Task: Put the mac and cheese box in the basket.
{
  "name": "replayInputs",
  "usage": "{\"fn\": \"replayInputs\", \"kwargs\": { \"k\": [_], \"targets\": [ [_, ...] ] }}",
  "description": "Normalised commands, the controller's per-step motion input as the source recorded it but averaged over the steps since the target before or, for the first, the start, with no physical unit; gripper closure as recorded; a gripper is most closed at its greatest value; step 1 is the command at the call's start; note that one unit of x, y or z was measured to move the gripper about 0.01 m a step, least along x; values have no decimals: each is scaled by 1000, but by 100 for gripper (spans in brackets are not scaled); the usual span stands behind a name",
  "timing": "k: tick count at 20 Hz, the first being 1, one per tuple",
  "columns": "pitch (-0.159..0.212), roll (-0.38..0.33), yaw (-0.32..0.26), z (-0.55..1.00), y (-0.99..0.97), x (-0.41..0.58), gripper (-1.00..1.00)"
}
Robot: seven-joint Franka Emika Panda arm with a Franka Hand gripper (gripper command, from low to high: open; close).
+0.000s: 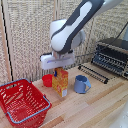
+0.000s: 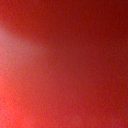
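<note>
On the wooden table (image 1: pixel 95 107) the pincer (image 1: pixel 60 71) meets the carton (image 1: pixel 60 82), grip unclear

The arm (image 1: pixel 75 25) is big, round and white with dark grey parts. Its wrist block (image 1: pixel 56 61) looks white and boxy, maybe a bit blurry.

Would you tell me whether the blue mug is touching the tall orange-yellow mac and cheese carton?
Apart. The exterior view shows a strip of bare wooden table between the blue mug and the tall orange-yellow mac and cheese carton.
</note>
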Motion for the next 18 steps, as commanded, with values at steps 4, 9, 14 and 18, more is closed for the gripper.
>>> {"fn": "replayInputs", "kwargs": {
  "k": [4,9,14,18],
  "targets": [
    [93,0,-21,974,284,206,100],
    [64,14,-28,837,709,370,100],
    [55,52,-16,782,802,359,100],
    [94,36,0,741,835,316,100]
  ]
}}
